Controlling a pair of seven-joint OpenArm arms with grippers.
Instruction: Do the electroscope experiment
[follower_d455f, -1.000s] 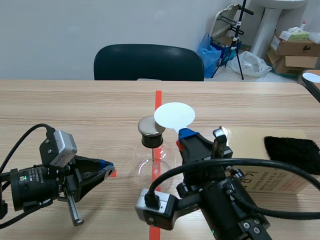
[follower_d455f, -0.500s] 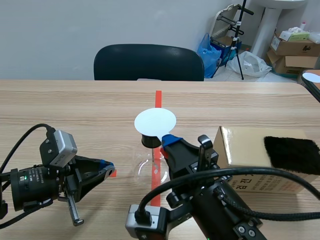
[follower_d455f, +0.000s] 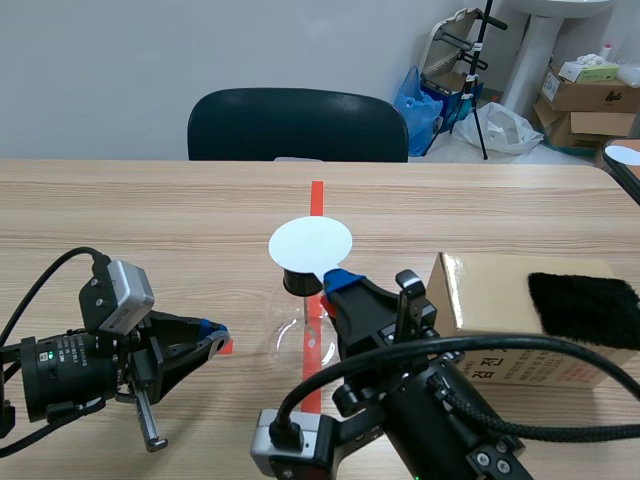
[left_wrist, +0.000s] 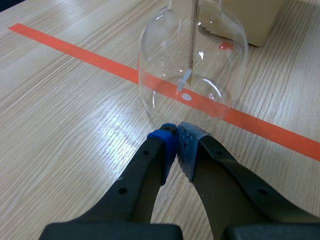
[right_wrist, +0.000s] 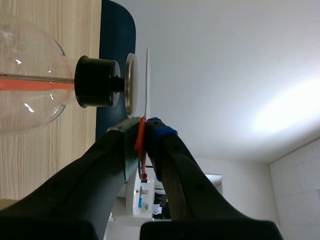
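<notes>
**White disc held just over the electroscope's cap**

We see the electroscope standing on the pale wood-grain counter (follower_d455f: 150, 220), on the orange-red tape line. It is a round, clear glass flask (left_wrist: 165, 60) with a squat black stopper (right_wrist: 95, 81) in its neck. A dull metal cap (right_wrist: 131, 85) sits on top of the stopper. A thin straight rod (left_wrist: 192, 35) runs down inside the glass and ends in a small pale foil leaf (left_wrist: 186, 80).

The right end effector (right_wrist: 144, 127) is clamped on the white disc (follower_d455f: 311, 243), with its pads pressing a thin orange-red tab (right_wrist: 141, 140) at the disc's edge. The disc is thin, flat and matte. It lies level just above the metal cap, and the right wrist view shows a sliver of gap between them. In the scene view it hides the cap entirely.

The left end effector (left_wrist: 176, 134) rests low near the counter with its fingers together on nothing. Its blue dotted pads meet just beside the base of the flask.

Beside the right arm stands a tan cardboard box (follower_d455f: 480, 300) with a shaggy black cloth (follower_d455f: 585, 305) lying on top. A dark padded chair (follower_d455f: 297, 125) stands at the far side of the counter.
</notes>
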